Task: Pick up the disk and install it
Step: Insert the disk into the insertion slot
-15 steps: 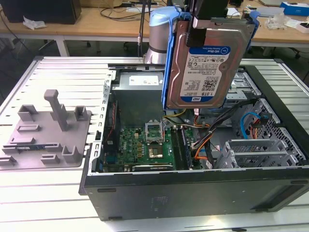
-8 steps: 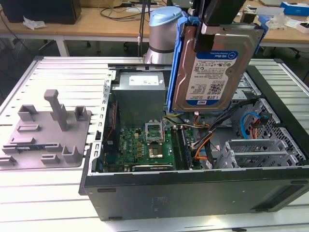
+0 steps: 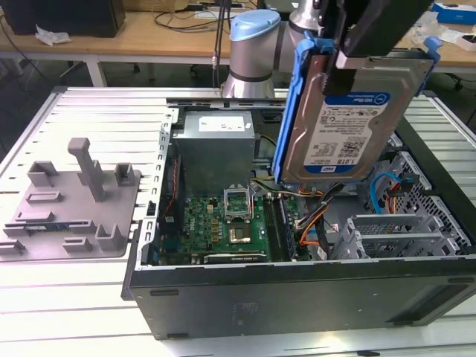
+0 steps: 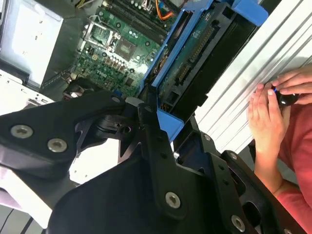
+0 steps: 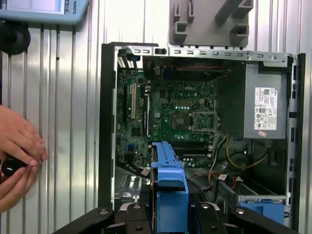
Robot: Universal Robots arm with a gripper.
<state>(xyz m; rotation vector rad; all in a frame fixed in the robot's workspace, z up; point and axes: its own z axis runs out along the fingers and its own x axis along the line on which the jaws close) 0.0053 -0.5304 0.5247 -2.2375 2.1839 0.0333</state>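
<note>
Black metal, the pincer (image 3: 348,65) is clenched on the upper edge of the disk (image 3: 349,123), gripping it by its blue bracket. The disk hangs on edge in the air, tilted a little, with its labelled silver face towards the exterior view. It is above the open computer case (image 3: 297,297) and touches nothing inside it.

In the second wrist view the pincer (image 4: 155,114) closes on the bracket's end, and the disk's (image 4: 195,63) circuit-board side shows. In the first wrist view the blue bracket (image 5: 168,180) stands between the dark fingers (image 5: 134,214).

Below the disk lie loose cables and, towards the exterior view's right, the metal drive cage (image 3: 401,230). The green motherboard (image 3: 230,219) lies to the exterior view's left of that, with the grey power supply (image 3: 216,149) on its far side. The arm's base (image 3: 253,44) rises beyond the case.

The case lies on a slatted metal tabletop (image 3: 74,312). A grey fixture plate (image 3: 71,201) sits beside it on the exterior view's left. A person's hands (image 5: 17,156) rest on the slats near the case, around a small dark object.
</note>
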